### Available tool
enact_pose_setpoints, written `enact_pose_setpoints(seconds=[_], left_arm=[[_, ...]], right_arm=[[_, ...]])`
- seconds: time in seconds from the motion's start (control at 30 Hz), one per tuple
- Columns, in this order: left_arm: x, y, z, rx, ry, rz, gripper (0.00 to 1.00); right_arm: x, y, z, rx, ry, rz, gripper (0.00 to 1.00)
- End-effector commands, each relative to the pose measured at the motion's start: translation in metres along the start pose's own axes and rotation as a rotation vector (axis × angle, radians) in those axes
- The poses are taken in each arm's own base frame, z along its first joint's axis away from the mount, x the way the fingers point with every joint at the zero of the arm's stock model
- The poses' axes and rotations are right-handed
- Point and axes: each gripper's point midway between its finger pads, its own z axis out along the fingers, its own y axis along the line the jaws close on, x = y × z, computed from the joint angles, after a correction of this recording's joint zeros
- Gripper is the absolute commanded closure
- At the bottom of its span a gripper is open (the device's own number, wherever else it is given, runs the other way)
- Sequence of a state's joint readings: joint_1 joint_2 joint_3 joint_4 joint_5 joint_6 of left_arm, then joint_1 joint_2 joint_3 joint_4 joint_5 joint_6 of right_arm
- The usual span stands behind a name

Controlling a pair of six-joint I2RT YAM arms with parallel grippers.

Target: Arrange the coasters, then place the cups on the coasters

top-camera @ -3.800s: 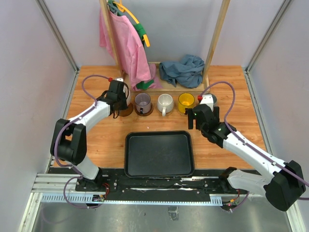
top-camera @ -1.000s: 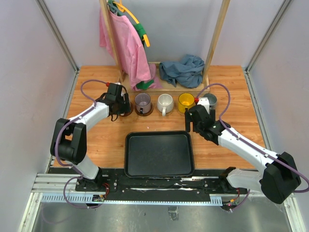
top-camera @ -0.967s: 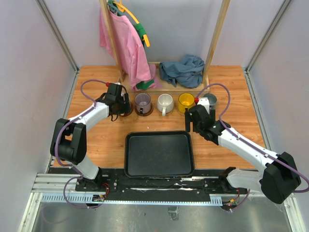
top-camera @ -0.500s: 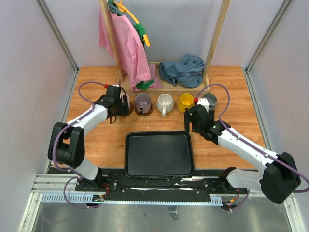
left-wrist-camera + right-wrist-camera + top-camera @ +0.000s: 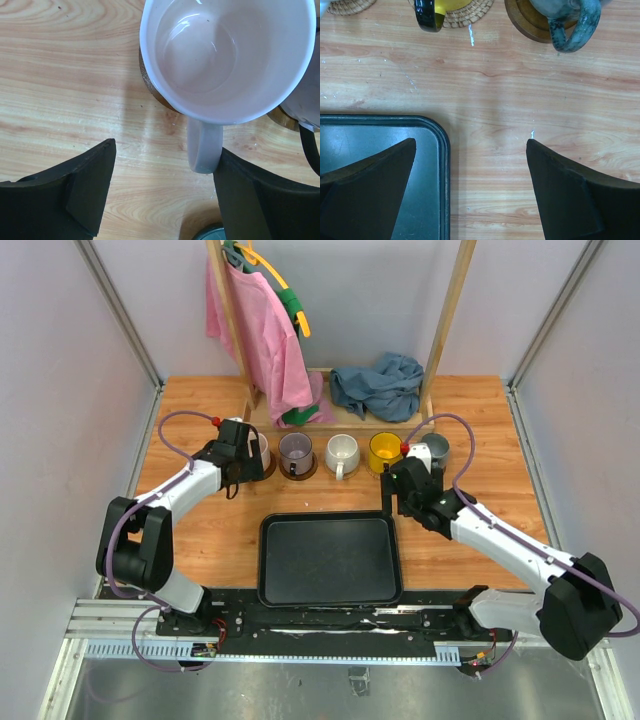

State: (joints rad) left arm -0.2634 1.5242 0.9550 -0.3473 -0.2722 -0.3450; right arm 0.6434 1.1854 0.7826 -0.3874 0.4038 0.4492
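Five cups stand in a row on coasters at the back: pink, purple-grey, white, yellow and grey-blue. My left gripper is open just in front of the pink cup, which rests on a dark brown coaster. The cup's handle lies between the fingers, close against the right one. My right gripper is open over bare wood, with nothing in it. It is short of the yellow cup's woven coaster and the grey-blue cup's dark coaster.
A black tray lies in front of the row; its corner is under my right gripper's left finger. Behind the cups a wooden rack holds a pink garment and a blue cloth. The purple-grey cup's coaster is just right of the pink cup.
My left gripper has opened wider and drawn back a little to the left from the pink cup, which stays on its coaster. The right arm has barely moved.
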Motion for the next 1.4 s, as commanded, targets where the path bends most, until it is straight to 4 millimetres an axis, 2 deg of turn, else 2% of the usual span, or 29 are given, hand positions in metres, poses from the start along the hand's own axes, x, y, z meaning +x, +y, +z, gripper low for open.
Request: enact_pose_setpoints(seconds=[0.0, 0.4, 0.67, 0.97, 1.03, 1.23, 1.37], left_arm=[[-0.005, 0.01, -0.005, -0.033, -0.023, -0.008, 0.2], [-0.007, 0.008, -0.008, -0.022, -0.025, -0.003, 0.2], [-0.021, -0.001, -0.031, 0.057, -0.076, -0.019, 0.17], [-0.029, 0.01, -0.06, 0.049, -0.131, -0.024, 0.15], [-0.028, 0.013, -0.066, 0.048, -0.147, -0.031, 0.14], [-0.035, 0.024, -0.091, 0.054, -0.259, -0.085, 0.12], [-0.041, 0.035, -0.107, 0.036, -0.334, -0.138, 0.1]], right_arm=[[-0.004, 0.004, -0.002, -0.004, 0.006, 0.008, 0.07], [-0.005, 0.006, 0.0, -0.002, 0.01, 0.006, 0.07], [-0.009, -0.002, -0.004, 0.027, -0.011, 0.017, 0.07], [-0.025, -0.032, -0.018, 0.155, -0.101, 0.025, 0.06], [-0.03, -0.041, -0.024, 0.192, -0.135, 0.027, 0.02], [-0.044, -0.084, -0.052, 0.351, -0.265, 0.073, 0.02], [-0.046, -0.111, -0.072, 0.439, -0.354, 0.148, 0.02]])
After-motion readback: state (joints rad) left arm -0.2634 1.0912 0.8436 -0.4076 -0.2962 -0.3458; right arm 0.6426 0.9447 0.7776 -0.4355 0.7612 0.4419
